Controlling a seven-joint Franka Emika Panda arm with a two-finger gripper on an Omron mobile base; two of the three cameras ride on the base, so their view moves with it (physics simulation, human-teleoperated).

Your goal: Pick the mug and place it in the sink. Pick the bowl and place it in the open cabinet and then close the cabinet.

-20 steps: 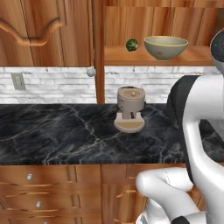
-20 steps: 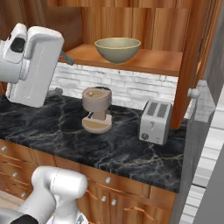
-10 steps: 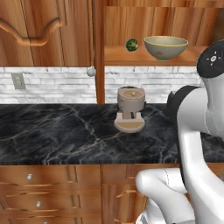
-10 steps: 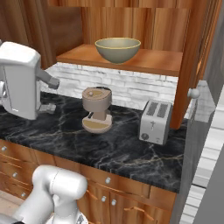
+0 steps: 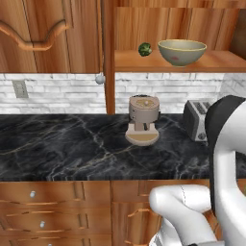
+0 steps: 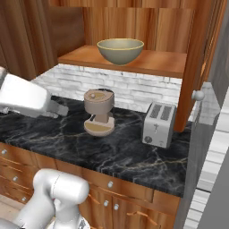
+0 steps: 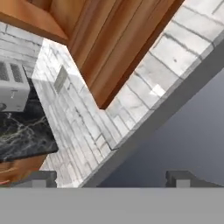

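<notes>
The pale olive bowl [image 5: 182, 52] [image 6: 120, 50] sits on the wooden shelf of the open upper cabinet [image 5: 139, 61] [image 6: 163, 62], to the right of a small piece of broccoli. One cabinet door [image 6: 197, 53] stands swung out on the right with its round knob [image 6: 197, 95]. In the hand view my gripper [image 7: 111, 179] is open and holds nothing. It faces the brick wall beside a brown door panel [image 7: 118, 48], far from the bowl. The mug and the sink are out of view.
A beige coffee machine [image 5: 143, 120] [image 6: 99, 112] and a silver toaster [image 5: 197, 119] [image 6: 159, 124] [image 7: 13, 89] stand on the black marble counter [image 5: 62, 144]. My white arm [image 5: 226, 163] [image 6: 27, 98] crosses in front of it. Drawers with round knobs [image 5: 32, 194] lie below.
My arm has swung lower and further right in the left base view, and its upper link has dropped low over the counter in the right base view. The bowl has stayed on the shelf.
</notes>
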